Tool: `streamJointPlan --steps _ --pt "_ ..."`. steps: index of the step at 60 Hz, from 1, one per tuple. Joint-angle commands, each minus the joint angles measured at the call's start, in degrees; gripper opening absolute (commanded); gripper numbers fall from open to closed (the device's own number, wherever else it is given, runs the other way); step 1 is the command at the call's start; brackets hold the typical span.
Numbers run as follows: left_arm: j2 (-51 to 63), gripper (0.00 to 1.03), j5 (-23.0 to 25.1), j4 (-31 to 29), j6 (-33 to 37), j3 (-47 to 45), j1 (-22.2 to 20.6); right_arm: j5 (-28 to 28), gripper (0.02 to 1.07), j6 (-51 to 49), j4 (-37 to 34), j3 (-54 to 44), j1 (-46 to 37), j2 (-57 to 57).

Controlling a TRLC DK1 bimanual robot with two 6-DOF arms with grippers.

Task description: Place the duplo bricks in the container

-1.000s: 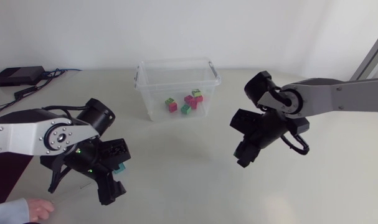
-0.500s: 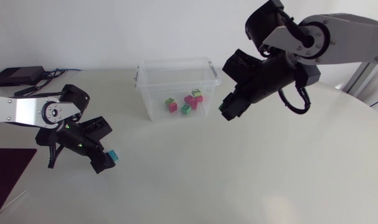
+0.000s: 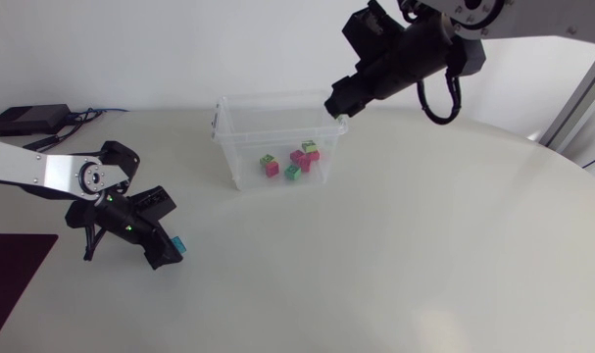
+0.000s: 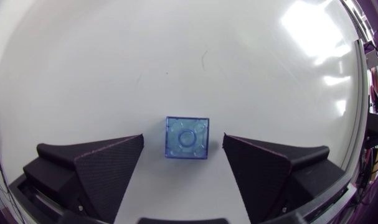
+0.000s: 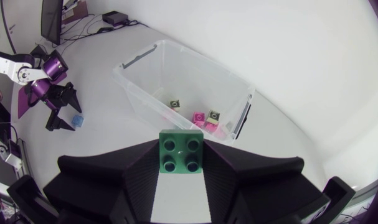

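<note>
Bricks: one green in grip, one blue loose on table, the rest in the bin.
Right gripper is clamped on the green brick, a finger on each side, studs facing the wrist cam. It is held up off the table by the right end of the clear bin; can't tell if it's past the rim. The bin sits open at the far middle of the table, with pink bricks and green-topped bricks clustered on its floor. Left gripper is low at the table's near left with fingers spread. The blue brick lies studs-up between them with a gap either side, touching neither. A black box with cables sits at the far left.
</note>
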Motion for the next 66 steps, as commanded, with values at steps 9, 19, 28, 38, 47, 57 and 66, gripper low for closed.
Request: streamJointPlan --steps 9,19,28,38,47,57,66 --pt "2.3 0.27 5.2 -0.8 4.4 2.0 0.6 -1.0 0.22 5.7 2.7 8.8 -1.9 8.0" --pt "-2.2 0.22 7.0 -3.5 4.6 2.1 0.0 -1.2 0.22 7.6 6.7 13.1 -2.0 13.8" --pt "-10.1 0.23 9.2 -7.9 2.6 5.3 -0.2 -1.6 0.22 8.8 9.5 17.6 -1.7 19.9" --pt "-15.7 0.23 11.6 -10.7 -0.9 10.5 -1.0 -1.5 0.23 9.2 9.6 22.6 -1.6 26.1" --pt "-16.8 0.23 15.7 -7.9 -5.7 15.0 -1.2 -1.2 0.43 9.2 9.3 26.1 -1.9 30.7" --pt "-15.8 0.24 16.5 4.2 -15.9 18.0 -2.0 0.5 1.03 9.2 9.2 25.4 -1.6 31.3" --pt "-8.8 0.24 16.6 13.1 -25.9 24.3 -3.2 1.1 1.03 9.3 11.5 18.6 -2.0 25.5"
